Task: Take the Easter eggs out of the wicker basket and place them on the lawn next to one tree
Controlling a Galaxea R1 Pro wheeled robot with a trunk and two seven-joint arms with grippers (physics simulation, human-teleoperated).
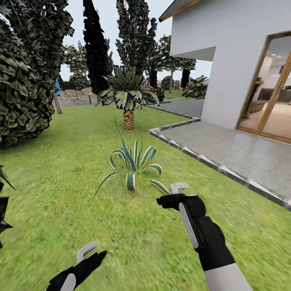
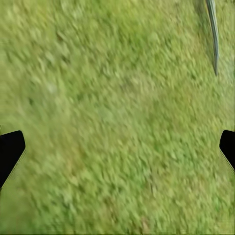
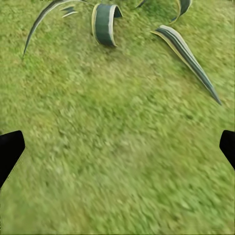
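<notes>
The Easter eggs and the wicker basket are out of view. Mottled green lawn [image 1: 60,161] stretches ahead of me in the garden. My left gripper [image 1: 87,251] hangs low over the grass near the bottom left, and its wrist view has the black fingertips [image 2: 10,152] far apart over bare grass, so it is open and empty. Just short of a striped spiky plant [image 1: 131,163], my right gripper [image 1: 178,188] is also open and empty, with its fingertips [image 3: 10,149] wide apart above the grass.
The striped plant's leaves [image 3: 105,22] lie just beyond the right gripper. Behind it stands a small palm [image 1: 128,99]. A big dark bush [image 1: 20,101] fills the left, with slim dark trees [image 1: 97,44] at the back. A kerbed paved patio [image 1: 226,149] and a white house [image 1: 234,60] lie to the right.
</notes>
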